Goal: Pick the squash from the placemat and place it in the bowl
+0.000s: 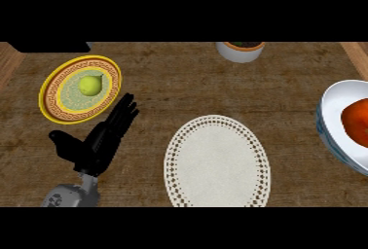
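An oval white lace-edged placemat [216, 160] lies on the counter at the centre, with nothing on it. At the right edge stands a white bowl [331, 121], partly cut off by the frame, and an orange-red squash [357, 121] lies inside it. My left hand [101, 138] rests at the lower left with straight fingers pointing up and right, holding nothing, well left of the placemat. My right hand does not show.
A yellow plate [54, 90] with a patterned rim sits at the upper left and holds a yellow-green lemon [90, 85]. A white pot [241, 51] stands at the top centre. A dark object [50, 46] lies at the top left corner.
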{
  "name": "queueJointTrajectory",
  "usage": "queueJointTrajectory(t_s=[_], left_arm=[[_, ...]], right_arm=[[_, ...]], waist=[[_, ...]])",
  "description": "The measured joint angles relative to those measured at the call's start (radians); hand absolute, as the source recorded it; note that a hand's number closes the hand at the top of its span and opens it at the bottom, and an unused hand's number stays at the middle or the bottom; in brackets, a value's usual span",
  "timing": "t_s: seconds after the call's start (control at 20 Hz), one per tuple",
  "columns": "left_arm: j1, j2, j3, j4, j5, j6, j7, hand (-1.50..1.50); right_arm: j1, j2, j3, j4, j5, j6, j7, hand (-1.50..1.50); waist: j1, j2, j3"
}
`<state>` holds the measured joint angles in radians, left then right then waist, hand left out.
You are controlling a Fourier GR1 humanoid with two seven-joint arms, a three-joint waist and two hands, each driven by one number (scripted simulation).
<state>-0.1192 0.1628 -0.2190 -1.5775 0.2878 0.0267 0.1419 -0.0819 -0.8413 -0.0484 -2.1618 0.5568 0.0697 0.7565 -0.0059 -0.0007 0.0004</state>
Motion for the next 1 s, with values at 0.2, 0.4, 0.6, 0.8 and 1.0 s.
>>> queueJointTrajectory(t_s=[0.2,0.4,0.6,0.8,1.0], left_arm=[[-0.016,-0.009,0.003,0.014,-0.010,-0.007,0.003,0.00],[-0.018,-0.011,0.010,0.018,-0.012,-0.022,0.003,0.00],[-0.025,-0.019,0.004,0.017,-0.019,-0.028,0.006,0.00],[-0.045,-0.029,0.011,0.029,-0.019,-0.030,0.010,0.00],[-0.018,-0.037,0.002,0.012,-0.036,-0.024,0.003,0.00]], right_arm=[[-0.042,0.006,-0.057,0.208,-0.020,-0.019,-0.175,1.50],[-0.128,0.013,-0.046,0.435,0.043,-0.053,-0.304,1.50],[-0.202,0.022,-0.009,0.659,0.104,-0.054,-0.372,1.50],[-0.289,0.063,-0.020,0.895,0.102,-0.057,-0.411,-1.50],[-0.374,0.115,-0.049,1.093,0.079,-0.088,-0.514,-1.50]], waist=[[0.010,0.003,0.000],[0.021,0.005,0.000],[0.032,0.008,0.000],[0.037,0.010,0.001],[0.034,0.009,0.001]])
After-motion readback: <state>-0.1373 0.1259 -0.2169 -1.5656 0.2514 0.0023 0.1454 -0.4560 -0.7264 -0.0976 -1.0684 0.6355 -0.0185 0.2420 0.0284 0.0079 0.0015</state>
